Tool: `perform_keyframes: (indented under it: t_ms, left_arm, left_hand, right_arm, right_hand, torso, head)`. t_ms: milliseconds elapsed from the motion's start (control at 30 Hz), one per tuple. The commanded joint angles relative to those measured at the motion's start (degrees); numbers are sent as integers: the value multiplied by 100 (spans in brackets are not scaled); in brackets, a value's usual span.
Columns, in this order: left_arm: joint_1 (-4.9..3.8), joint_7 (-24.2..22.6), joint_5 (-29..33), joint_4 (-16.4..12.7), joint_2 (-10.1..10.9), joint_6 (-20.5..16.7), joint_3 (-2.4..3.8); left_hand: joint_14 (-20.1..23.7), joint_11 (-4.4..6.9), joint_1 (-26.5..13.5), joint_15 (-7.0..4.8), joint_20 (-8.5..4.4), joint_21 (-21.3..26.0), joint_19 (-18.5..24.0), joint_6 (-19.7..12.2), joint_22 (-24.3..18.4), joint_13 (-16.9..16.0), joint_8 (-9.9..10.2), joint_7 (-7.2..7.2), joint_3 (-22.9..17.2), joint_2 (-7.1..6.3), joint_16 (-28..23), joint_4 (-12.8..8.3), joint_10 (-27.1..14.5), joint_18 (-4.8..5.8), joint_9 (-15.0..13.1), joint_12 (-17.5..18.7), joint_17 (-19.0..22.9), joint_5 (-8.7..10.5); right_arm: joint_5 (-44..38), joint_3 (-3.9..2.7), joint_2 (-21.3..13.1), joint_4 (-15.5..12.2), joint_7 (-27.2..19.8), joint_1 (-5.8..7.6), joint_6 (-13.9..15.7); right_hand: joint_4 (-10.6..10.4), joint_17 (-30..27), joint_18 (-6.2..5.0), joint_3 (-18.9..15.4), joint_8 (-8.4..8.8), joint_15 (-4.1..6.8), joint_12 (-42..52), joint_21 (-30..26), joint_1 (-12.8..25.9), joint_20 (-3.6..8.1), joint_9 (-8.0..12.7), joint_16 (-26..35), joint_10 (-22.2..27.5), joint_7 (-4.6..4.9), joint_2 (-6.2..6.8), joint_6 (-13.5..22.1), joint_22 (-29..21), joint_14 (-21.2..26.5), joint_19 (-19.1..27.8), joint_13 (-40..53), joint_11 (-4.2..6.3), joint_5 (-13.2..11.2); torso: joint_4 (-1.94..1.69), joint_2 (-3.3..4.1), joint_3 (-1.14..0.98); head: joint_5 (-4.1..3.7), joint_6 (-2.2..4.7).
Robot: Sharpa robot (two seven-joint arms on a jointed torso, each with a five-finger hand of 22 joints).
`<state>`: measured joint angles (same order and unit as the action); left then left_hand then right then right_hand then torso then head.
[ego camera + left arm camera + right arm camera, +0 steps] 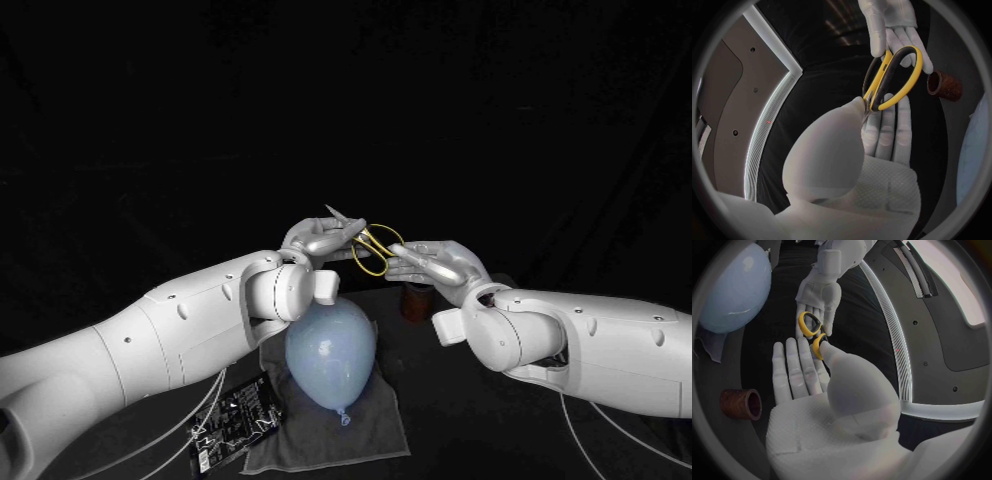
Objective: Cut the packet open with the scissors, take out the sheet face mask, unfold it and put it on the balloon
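both my hands are raised in the middle of the frame, meeting over the scissors (879,77). my left hand (320,240) sits just left of centre. it pinches the scissors near the pivot, thumb tip pressed in against fingers that lie straight behind the tool. the grey blades stick out past those fingers, pointing toward the upper left of the frame. my right hand (440,262) sits just right of centre, a little lower. its thumb and fingers are still closing on the yellow handle loops, and the loops hang between my two hands. i cannot tell whether the blades are parted or together.

the balloon (329,348) is pale blue and lies in the lower middle of the frame, below my left hand and beside my left wrist. its knotted end points toward the bottom edge. it rests on a grey cloth (372,432) spread on the black table (462,420).

the packet (238,418) is black with pale print. it lies flat at the lower left, against the cloth's left edge, with its upper end tucked under my left forearm. neither hand touches it, and i cannot tell whether it has been cut.

a brown cup (417,300) stands just right of the balloon, below my right hand and close to that wrist. it is apart from the cloth.
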<state>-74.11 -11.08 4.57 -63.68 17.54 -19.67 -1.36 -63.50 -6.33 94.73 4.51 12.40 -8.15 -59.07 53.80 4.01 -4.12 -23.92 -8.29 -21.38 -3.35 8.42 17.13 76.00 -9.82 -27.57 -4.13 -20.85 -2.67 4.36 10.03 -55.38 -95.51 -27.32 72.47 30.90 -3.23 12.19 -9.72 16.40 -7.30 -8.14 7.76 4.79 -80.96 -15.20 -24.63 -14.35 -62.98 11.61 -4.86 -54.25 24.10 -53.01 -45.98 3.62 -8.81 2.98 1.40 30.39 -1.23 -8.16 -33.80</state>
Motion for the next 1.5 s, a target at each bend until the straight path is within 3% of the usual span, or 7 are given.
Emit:
perform_keyframes:
  t_ms: [33, 267, 700, 967, 1067, 1200, 1500]
  left_arm:
    - [-4, -68, -61, -15, 0, 100, 3]
    - [-4, -60, -85, -53, 0, 207, 2]
    - [-4, -49, -295, -111, 36, 440, 0]
    - [-4, -68, -636, -102, 89, 344, -2]
    - [-4, -74, -783, -99, 117, 253, -3]
    - [-5, -21, -891, -67, 152, 200, -5]
    - [-5, 147, -915, 73, 243, 218, -11]
  left_hand:
    - [-28, 135, -4, -7, 8, -33, -38, 13, 7, 0, 16, -15, -300, 46, -20, -252, 167, -71, 5, 1, -7, -17]
    - [-24, 134, -18, -6, 10, -32, -35, 11, 6, 1, 18, -15, -318, 40, -24, -259, 163, -70, 0, 3, -10, -17]
    - [184, 58, -232, 80, 103, 72, 157, -124, -28, 39, 109, -73, -462, -83, -151, -321, -71, -42, -22, 68, -15, -13]
    - [810, -318, -751, 373, 394, 399, 727, -667, -41, 74, 647, -312, -364, -566, -471, -142, -1351, -34, 273, 92, 57, -25]
    - [1257, -587, -1100, 582, 427, 471, 1017, -1074, -47, 68, 925, -118, -65, -801, -501, -52, -2028, 27, 425, 75, 162, -32]
    - [1667, -733, -1287, 718, 432, 476, 1764, -1720, -61, 50, 1293, -96, 408, -824, -474, -90, -2516, 158, 743, 53, 301, -8]
    - [1972, -825, -1122, 811, 431, 480, 2365, -2114, -81, 40, 1512, -151, 1469, -606, -443, -67, -2842, 293, 997, 25, 478, -8]
  right_arm:
    - [78, -18, 18, -1, -230, 14, 90]
    - [129, -36, 41, 31, -237, 21, 232]
    - [186, -64, 52, 83, -193, 46, 403]
    - [229, -74, 29, 184, -145, 129, 431]
    - [240, -86, 1, 214, -136, 160, 450]
    - [246, -111, -32, 274, -135, 207, 498]
    - [226, -161, -93, 404, -133, 301, 541]
  right_hand:
    - [183, -3, -87, 383, -57, 50, -6, 61, -141, 50, 6, -33, -153, -28, -43, -118, 2, -129, -97, -7, 52, -29]
    - [647, -29, -47, 1524, -220, 134, -129, 369, 300, 182, -17, 13, -620, -98, 172, -385, 264, -463, -176, -7, 143, -30]
    - [893, 4, -37, 1837, -355, 203, -194, 699, 645, 245, -91, 32, -900, -167, 189, -492, 634, -686, -77, 4, 216, -21]
    - [946, 21, -37, 1883, -397, 221, -215, 799, 737, 257, -125, 39, -967, -186, 185, -510, 751, -740, -33, 5, 236, -22]
    - [954, 24, -37, 1890, -402, 222, -220, 813, 750, 259, -130, 42, -974, -188, 184, -509, 768, -744, -25, 4, 237, -22]
    - [982, 31, -35, 1910, -419, 228, -228, 845, 772, 262, -145, 46, -1000, -195, 180, -515, 811, -760, 6, 6, 244, -23]
    - [1021, 47, -37, 1934, -455, 241, -238, 910, 814, 269, -180, 46, -1050, -211, 166, -534, 892, -803, 48, 7, 259, -23]
  torso:
    - [4, -2, 0]
    - [2, -1, 0]
    - [4, -4, 3]
    - [2, -3, 6]
    - [-2, 2, 4]
    - [4, 4, 6]
    - [4, -7, -1]
  head:
    - [-2, -8]
    - [-4, -16]
    - [-15, -26]
    - [-32, -27]
    - [-41, -33]
    - [-39, -33]
    - [-56, -36]
